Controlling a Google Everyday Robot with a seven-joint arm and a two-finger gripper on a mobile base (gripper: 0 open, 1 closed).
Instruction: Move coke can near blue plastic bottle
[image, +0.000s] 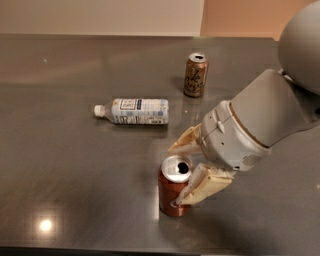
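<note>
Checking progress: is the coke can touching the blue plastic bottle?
Apart. The camera view shows open table between the coke can and the blue plastic bottle; the gripper is closing its fingers around the can.

Tabletop (75, 175): dark grey with a dull sheen and pale light spots.
Red can (167, 196), at 6 o'clock: red body, white script, silver top.
Bottle (135, 111), near centre: clear, with a white cap and a white-and-blue label.
Brown can (195, 75), at 1 o'clock: brown-tan with dark script.
Tool (176, 175), at 5 o'clock, closing its fingers on the red can: cream-tan fingers, pale grey housing.
</note>
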